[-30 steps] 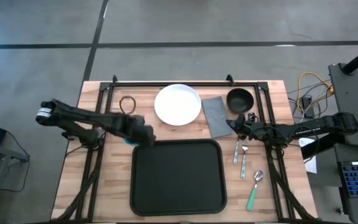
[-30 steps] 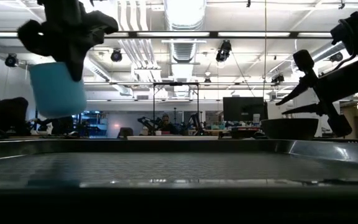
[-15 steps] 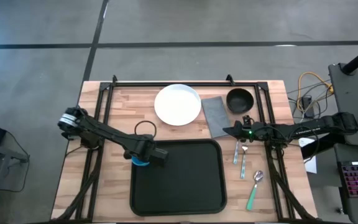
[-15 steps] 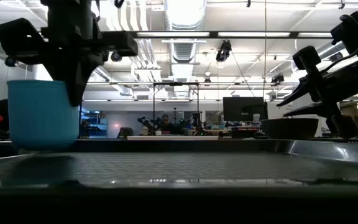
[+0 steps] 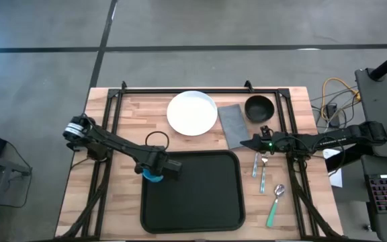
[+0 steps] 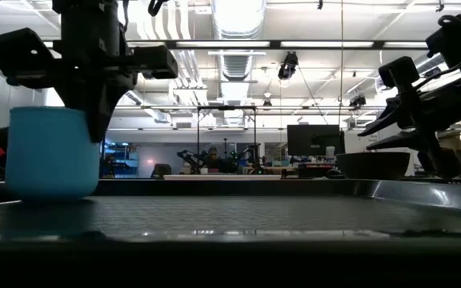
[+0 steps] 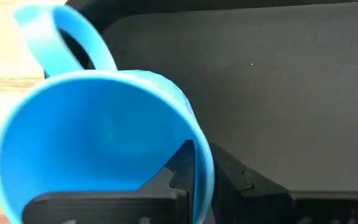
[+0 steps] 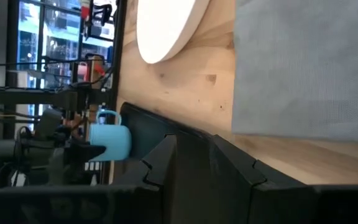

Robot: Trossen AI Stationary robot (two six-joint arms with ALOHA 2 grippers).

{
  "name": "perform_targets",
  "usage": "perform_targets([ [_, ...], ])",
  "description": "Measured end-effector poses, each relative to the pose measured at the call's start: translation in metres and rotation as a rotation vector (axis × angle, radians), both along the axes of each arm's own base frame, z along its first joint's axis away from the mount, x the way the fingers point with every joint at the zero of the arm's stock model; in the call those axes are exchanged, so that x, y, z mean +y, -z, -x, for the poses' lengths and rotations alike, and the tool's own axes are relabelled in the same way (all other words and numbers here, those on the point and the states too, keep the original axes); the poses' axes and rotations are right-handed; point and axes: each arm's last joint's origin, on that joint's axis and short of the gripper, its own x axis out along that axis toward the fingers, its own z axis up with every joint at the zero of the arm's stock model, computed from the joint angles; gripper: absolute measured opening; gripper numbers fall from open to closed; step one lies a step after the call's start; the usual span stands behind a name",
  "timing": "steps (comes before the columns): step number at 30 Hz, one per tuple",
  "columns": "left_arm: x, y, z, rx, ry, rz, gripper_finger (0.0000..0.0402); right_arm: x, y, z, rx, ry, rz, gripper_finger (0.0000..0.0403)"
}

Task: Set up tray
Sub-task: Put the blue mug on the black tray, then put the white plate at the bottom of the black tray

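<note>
The blue mug (image 5: pixel 152 177) stands upright at the far-left corner of the large black tray (image 5: pixel 200 202). It also shows in the low view (image 6: pixel 52 154) and in the left wrist view (image 7: pixel 98 130). My left gripper (image 5: pixel 158 169) comes down on it from above and is shut on its wall. My right gripper (image 5: pixel 246 142) hovers open, with a narrow gap, over the table by the right edge of the grey napkin (image 5: pixel 232 125), touching nothing. From the right wrist view the mug (image 8: pixel 110 142) shows far off. My left gripper pinches the mug's wall at the rim (image 7: pixel 199 146), on the side away from the handle (image 7: pixel 61 37). One finger (image 7: pixel 180 171) is inside the mug and one (image 7: pixel 232 177) outside. The fingers point down from above. The mug stands upright with its base on the tray (image 6: pixel 230 216).
A white plate (image 5: pixel 192 112), the napkin and a dark bowl (image 5: pixel 259 107) lie along the far side of the wooden table. Right of the tray lie a fork (image 5: pixel 255 165), another utensil (image 5: pixel 263 176) and a green-handled spoon (image 5: pixel 275 205). Most of the tray's floor is bare.
My left gripper carried the mug from beyond the tray's far-left corner toward the near edge and down. The mug, which hung clear above, now stands on the tray's corner. My right gripper shifted slightly toward the near edge.
</note>
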Motion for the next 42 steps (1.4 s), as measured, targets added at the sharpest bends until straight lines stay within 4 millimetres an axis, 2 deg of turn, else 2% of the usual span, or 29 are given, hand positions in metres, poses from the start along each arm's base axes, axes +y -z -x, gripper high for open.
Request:
perform_targets([
  [8,-0.001,-0.003,-0.001,-0.015,0.001,0.004,0.0074,0.000,0.000,0.000,0.002,-0.003,0.010,0.0086],
  [15,-0.002,-0.025,-0.005,-0.078,0.034,0.000,0.0120,0.000,0.000,0.000,0.002,-0.002,0.010,0.0086],
  [22,-0.003,-0.058,-0.004,-0.074,0.092,-0.049,0.0124,0.000,0.000,0.000,0.001,0.002,0.008,0.0086],
  [27,-0.001,-0.073,-0.002,-0.053,0.113,-0.083,0.0124,0.000,0.000,0.000,0.001,0.002,0.008,0.0086],
  [30,-0.002,-0.088,-0.005,-0.111,0.142,-0.120,0.0124,0.000,0.000,0.000,-0.001,0.004,0.004,0.0086],
  [35,-0.001,-0.120,-0.011,-0.242,0.219,-0.297,0.0124,0.001,0.001,0.000,0.010,-0.035,-0.012,0.0086],
  [39,0.007,-0.132,-0.013,-0.269,0.274,-0.368,0.0124,0.003,0.006,0.000,0.059,-0.119,-0.030,0.0086],
  [42,0.016,-0.134,-0.012,-0.262,0.287,-0.382,0.0124,0.004,0.000,-0.006,0.055,-0.141,0.007,0.0086],
])
